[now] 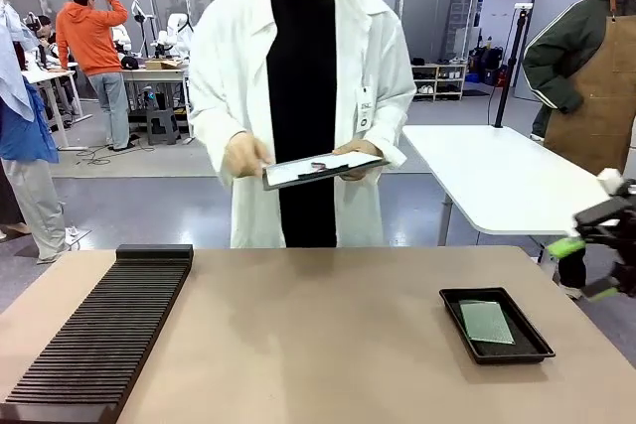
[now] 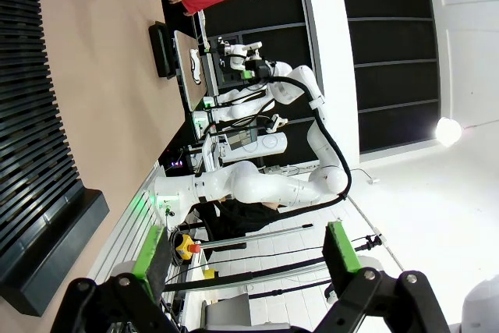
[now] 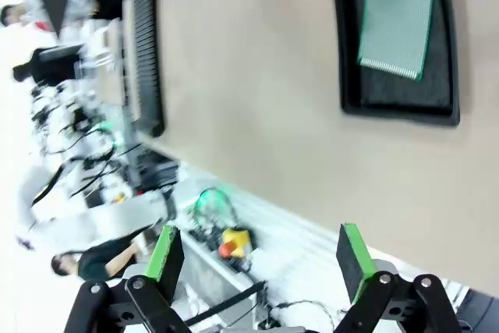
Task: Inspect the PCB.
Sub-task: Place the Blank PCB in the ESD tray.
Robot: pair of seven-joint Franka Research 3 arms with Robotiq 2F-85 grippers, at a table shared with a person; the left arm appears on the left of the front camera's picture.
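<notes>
The PCB [image 1: 485, 322], a small flat green board, lies inside the black tray [image 1: 531, 337] on the right part of the table. The right wrist view has the PCB [image 3: 396, 19] in the tray [image 3: 341, 44] near the top right. My right gripper [image 1: 588, 267] hangs open past the table's right edge, higher than the tray and empty. In its own view the right gripper [image 3: 260, 253] has its green pads wide apart. My left gripper [image 2: 242, 249] is open too, with nothing between its fingers.
A long black slotted rack [image 1: 99, 335] lies along the table's left side, also in the left wrist view [image 2: 35, 122]. A person in a white coat stands at the far side holding a clipboard [image 1: 320, 170]. A white table [image 1: 497, 181] stands behind on the right.
</notes>
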